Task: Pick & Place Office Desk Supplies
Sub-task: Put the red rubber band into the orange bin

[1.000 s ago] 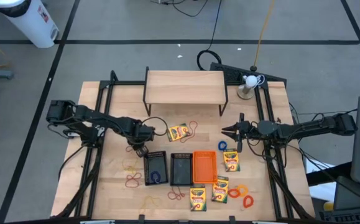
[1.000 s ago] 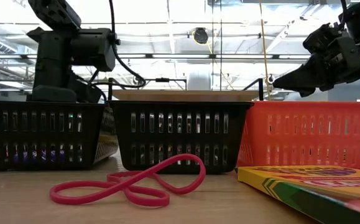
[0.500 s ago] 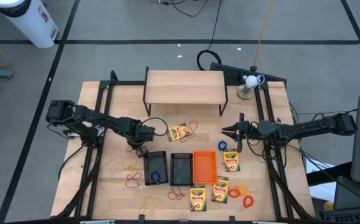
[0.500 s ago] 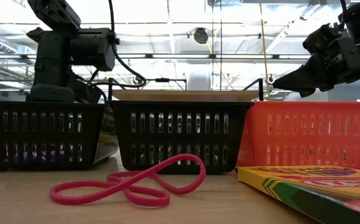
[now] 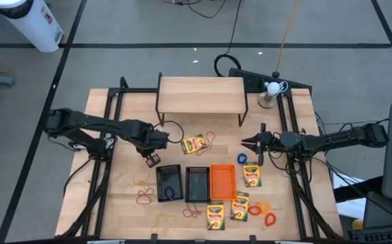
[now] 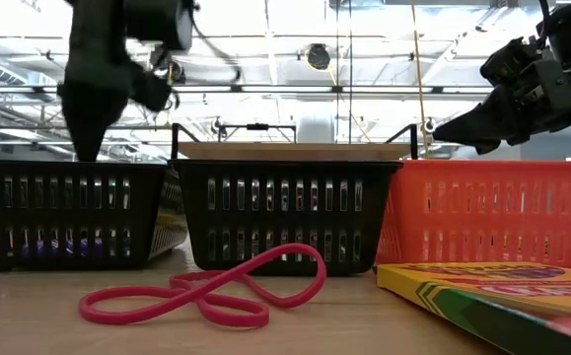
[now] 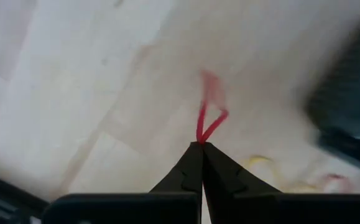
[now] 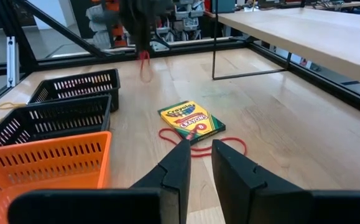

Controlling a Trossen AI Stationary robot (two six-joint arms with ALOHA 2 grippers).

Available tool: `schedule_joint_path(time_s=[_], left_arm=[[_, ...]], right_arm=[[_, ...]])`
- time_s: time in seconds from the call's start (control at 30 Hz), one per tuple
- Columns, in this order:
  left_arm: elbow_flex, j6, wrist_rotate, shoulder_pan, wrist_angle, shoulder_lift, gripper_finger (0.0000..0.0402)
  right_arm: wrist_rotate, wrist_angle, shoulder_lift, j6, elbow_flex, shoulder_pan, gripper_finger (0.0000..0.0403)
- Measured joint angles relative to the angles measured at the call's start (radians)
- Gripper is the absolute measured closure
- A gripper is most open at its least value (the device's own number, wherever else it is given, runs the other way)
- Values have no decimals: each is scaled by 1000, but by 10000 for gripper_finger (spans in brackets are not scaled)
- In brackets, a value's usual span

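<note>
My left gripper (image 5: 152,160) hangs above the table just left of the left black mesh tray (image 5: 169,183), shut on a thin red rubber band (image 7: 207,115). The right wrist view shows that band (image 8: 144,65) dangling below it. A second black tray (image 5: 197,184) and an orange tray (image 5: 223,181) stand in a row beside the first. Several yellow-and-green crayon boxes lie flat, among them one (image 5: 194,144) by the shelf and one (image 5: 251,175) right of the orange tray. My right gripper (image 5: 244,142) waits open above the table, right of the middle. My left gripper pinches the red rubber band at the top of its loop (image 7: 199,138) between its two fingertips, coming from above and pointing down. The band hangs slack below the fingers, lifted clear of the table.
A light wooden shelf (image 5: 201,95) stands at the far side, with a white ball on a stand (image 5: 272,89) to its right. Loose bands lie about: red (image 5: 143,197), red (image 5: 192,213), orange (image 5: 260,208), blue (image 5: 242,158). More crayon boxes (image 5: 215,215) lie near the front edge.
My left gripper has risen from low beside the left black tray and now points straight down. The red band hangs from it, clear of the table. My right arm has kept still.
</note>
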Motion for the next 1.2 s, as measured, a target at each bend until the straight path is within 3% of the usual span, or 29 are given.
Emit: schedule_joint_path(time_s=[0.27,0.47,0.73,0.93,1.07,1.2], left_arm=[[192,8,109,-73,-15,-3,401],[297,8,83,-123,12,-3,401],[322,116,84,-131,269,-4,401],[322,218,20,-129,451,19,401],[323,281,-1,-117,522,30,402],[323,346,-61,-98,573,38,402]], right_arm=[[-1,-41,0,8,0,0,344],[-2,-43,0,8,0,0,344],[-11,-22,0,15,0,0,344],[-186,144,1,10,0,1,344],[-196,337,8,-5,0,0,344],[-274,463,31,-41,21,0,344]])
